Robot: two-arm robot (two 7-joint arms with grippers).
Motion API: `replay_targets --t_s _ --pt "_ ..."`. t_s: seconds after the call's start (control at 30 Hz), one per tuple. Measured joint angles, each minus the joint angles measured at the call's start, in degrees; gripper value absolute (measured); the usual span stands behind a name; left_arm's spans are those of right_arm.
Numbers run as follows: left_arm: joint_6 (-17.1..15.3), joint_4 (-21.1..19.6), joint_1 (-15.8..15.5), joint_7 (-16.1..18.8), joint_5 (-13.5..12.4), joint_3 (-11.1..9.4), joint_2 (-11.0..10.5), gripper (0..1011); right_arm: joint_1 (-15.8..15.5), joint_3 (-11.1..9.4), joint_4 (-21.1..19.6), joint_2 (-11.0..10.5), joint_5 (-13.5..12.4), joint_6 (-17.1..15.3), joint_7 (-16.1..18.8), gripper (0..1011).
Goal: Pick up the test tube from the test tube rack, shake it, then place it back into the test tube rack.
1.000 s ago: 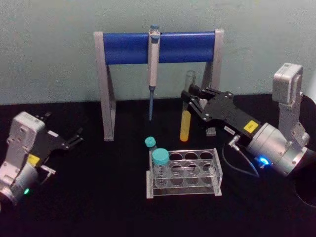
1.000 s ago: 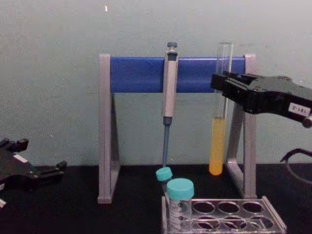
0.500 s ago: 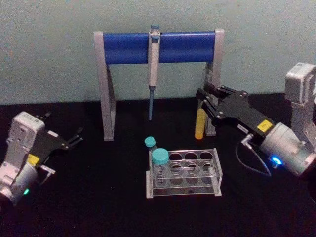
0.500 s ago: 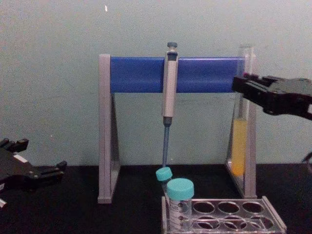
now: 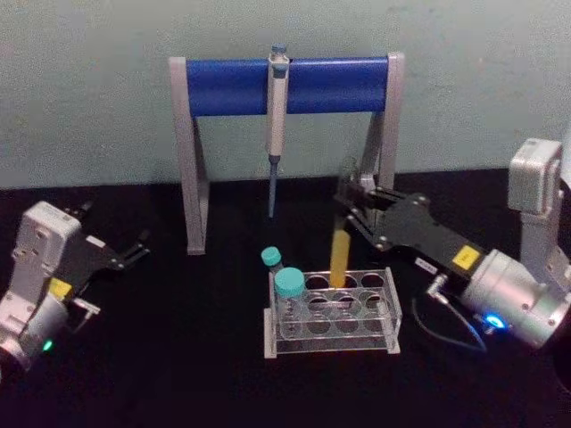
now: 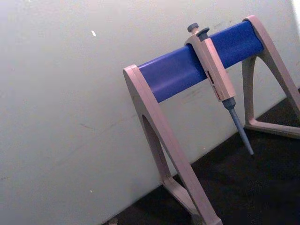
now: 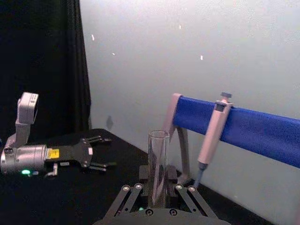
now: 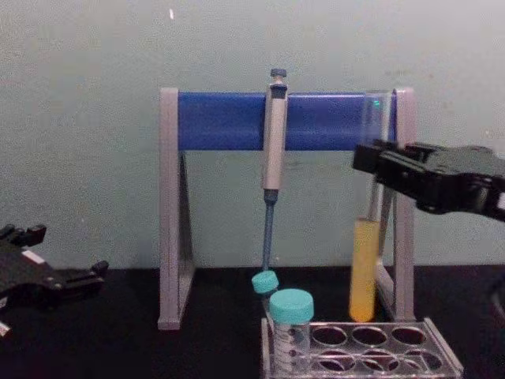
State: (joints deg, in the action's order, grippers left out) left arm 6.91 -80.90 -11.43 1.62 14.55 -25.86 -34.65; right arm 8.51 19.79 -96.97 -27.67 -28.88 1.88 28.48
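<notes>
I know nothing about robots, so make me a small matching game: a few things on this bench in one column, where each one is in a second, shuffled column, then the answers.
Things
1. test tube
2. pipette
3. teal-capped tubes
4. left tool

Places
A. hanging on the pipette stand
B. at the robot's left, fingers open, apart from the test tube rack
C. gripped upright by the right tool, just over the rack
D. standing at the rack's left end

Pairs: 1-C, 2-A, 3-D, 4-B
</notes>
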Motion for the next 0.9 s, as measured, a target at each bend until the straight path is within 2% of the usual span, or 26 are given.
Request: replay_targets --t_s 0.13,0.37,0.67,0.9 --pt "0.0 0.0 0.0 0.0 0.0 0.0 0.0 1001 2.2 1.5 1.9 1.6 -0.1 0.4 0.1 229" --pt "0.0 0.0 0.0 0.0 0.0 0.0 0.0 1001 5.2 2.3 5.1 3.5 0.4 1.0 -0.8 229" --pt "0.0 0.0 0.0 0.0 0.0 0.0 0.0 1001 6.0 2.0 6.2 3.9 1.2 1.0 -2.1 229" --pt "0.0 0.0 0.0 0.0 0.0 0.0 0.0 1001 5.5 0.8 6.1 3.4 1.7 1.0 -3.2 229"
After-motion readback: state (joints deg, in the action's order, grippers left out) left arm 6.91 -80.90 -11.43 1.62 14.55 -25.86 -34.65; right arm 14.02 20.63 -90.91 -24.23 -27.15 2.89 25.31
